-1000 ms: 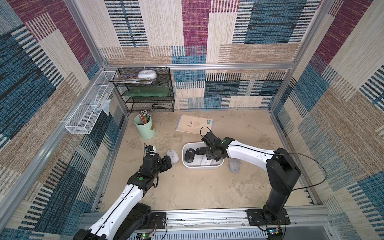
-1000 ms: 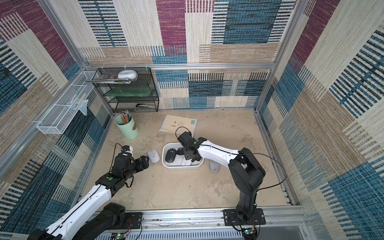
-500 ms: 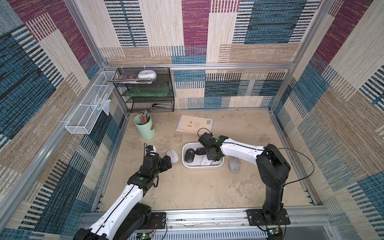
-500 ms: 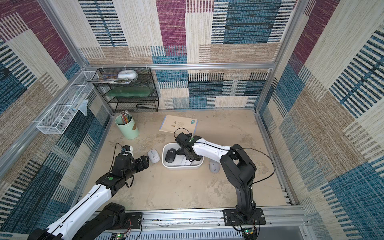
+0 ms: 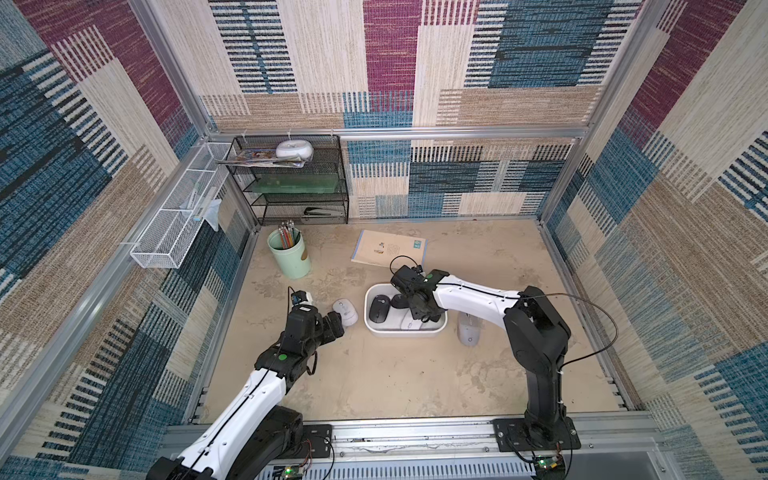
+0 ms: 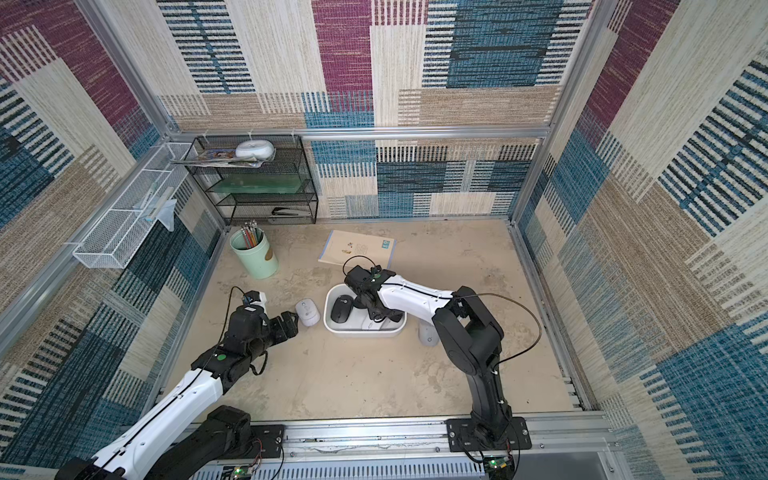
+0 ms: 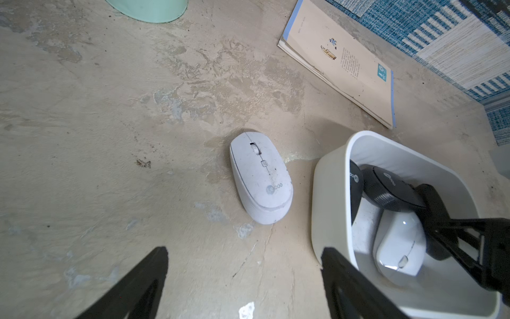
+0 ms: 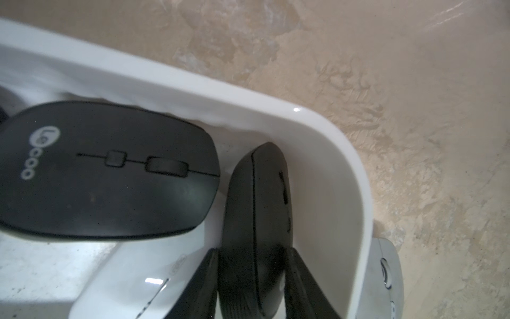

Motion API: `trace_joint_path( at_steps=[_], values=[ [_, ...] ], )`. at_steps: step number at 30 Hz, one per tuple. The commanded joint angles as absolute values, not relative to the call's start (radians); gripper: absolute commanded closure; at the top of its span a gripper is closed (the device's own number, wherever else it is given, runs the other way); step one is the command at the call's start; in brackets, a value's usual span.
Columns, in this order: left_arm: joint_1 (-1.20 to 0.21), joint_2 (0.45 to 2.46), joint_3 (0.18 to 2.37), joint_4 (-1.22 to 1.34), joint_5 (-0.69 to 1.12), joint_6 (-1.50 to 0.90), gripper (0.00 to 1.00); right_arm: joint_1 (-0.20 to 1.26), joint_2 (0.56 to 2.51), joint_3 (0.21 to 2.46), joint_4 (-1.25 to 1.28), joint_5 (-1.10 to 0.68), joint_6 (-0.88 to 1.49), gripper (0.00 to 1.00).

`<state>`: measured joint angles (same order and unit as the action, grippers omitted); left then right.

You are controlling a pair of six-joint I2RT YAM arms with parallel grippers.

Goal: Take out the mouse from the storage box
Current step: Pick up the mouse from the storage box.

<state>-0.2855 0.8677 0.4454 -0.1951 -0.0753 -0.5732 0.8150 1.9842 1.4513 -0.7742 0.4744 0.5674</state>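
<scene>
Right gripper (image 8: 252,252): clamped on edge-standing black mouse (image 8: 256,193), just beside storage box (image 8: 356,171) wall.
Left gripper (image 7: 244,256): jaws apart, over open counter (image 7: 110,165).
Top views: grip hidden.

I'm running a lab test booth dressed as an office desk: metal frame rails (image 5: 399,135), patterned fabric walls (image 5: 390,54), left arm (image 5: 249,395) and right arm (image 5: 536,332) bolted to the front rail (image 5: 415,432). On the table (image 5: 395,382): pencil cup (image 5: 289,257), mesh rack (image 5: 299,183), booklet (image 5: 388,249), storage box (image 5: 405,331) of mice (image 5: 379,309).
</scene>
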Motion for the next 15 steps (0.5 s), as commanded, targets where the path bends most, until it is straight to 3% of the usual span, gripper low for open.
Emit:
trace_joint_path(
  at_steps=[1, 3, 8, 15],
  values=[
    [-0.286, 0.865, 0.453, -0.176, -0.066, -0.567, 0.09, 0.811, 2.006, 1.444, -0.819, 0.464, 0.605, 0.56],
    [-0.287, 0.867, 0.452, -0.175, -0.064, -0.568, 0.10, 0.814, 2.006, 1.442, -0.818, 0.465, 0.610, 0.48],
    [-0.286, 0.865, 0.453, -0.175, -0.061, -0.567, 0.09, 0.815, 2.045, 1.454, -0.809, 0.452, 0.607, 0.47],
    [-0.286, 0.861, 0.453, -0.178, -0.066, -0.563, 0.10, 0.818, 2.049, 1.459, -0.778, 0.440, 0.600, 0.64]
  ],
)
